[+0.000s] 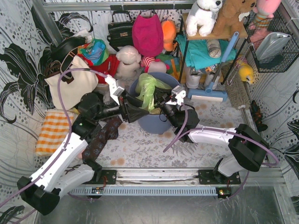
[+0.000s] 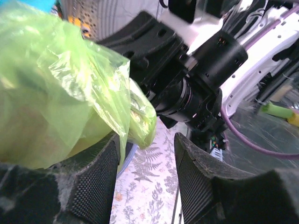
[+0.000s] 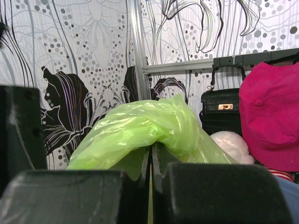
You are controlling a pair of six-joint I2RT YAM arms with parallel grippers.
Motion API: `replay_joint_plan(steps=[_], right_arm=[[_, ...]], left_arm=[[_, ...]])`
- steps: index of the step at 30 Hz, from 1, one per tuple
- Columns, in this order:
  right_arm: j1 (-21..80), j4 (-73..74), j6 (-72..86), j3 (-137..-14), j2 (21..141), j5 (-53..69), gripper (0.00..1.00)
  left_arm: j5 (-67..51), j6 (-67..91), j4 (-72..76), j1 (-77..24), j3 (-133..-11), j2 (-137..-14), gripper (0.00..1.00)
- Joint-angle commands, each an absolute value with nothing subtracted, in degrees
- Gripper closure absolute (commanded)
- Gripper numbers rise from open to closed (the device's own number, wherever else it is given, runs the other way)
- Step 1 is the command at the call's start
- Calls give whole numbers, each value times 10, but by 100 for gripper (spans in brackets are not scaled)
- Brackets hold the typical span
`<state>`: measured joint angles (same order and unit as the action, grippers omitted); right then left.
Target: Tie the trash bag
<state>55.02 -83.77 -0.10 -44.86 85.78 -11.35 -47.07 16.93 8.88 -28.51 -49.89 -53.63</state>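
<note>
top external: set high above and behind the arm bases point(image 1: 103, 177), looking down over the table point(image 1: 140, 147), far off. left wrist: very close, looking out between parted left fingers point(image 2: 93, 182); trash bag point(image 2: 56, 84) just left of the jaws, right arm point(image 2: 210, 60) beyond them. right wrist: equally close, facing the back wall point(image 3: 84, 46) over closed right fingers point(image 3: 201, 191); same bag just above the jaws. shared by all: that bag.

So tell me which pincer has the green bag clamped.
The right pincer: shut tight, with trash bag film pinched in it. The left pincer stands open, film merely beside one finger.
</note>
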Motion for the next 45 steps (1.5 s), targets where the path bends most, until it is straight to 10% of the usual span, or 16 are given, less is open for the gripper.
replay_joint_plan(steps=[1, 16, 45], right_arm=[[548, -853, -4, -445, 842, -104, 100], [548, -863, 1, -442, 845, -103, 100], [548, -870, 9, -439, 848, -101, 100]], left_arm=[[-395, 123, 50, -287, -535, -497, 43], [-143, 99, 68, -287, -540, -465, 39], [-152, 3, 113, -287, -578, -579, 32]])
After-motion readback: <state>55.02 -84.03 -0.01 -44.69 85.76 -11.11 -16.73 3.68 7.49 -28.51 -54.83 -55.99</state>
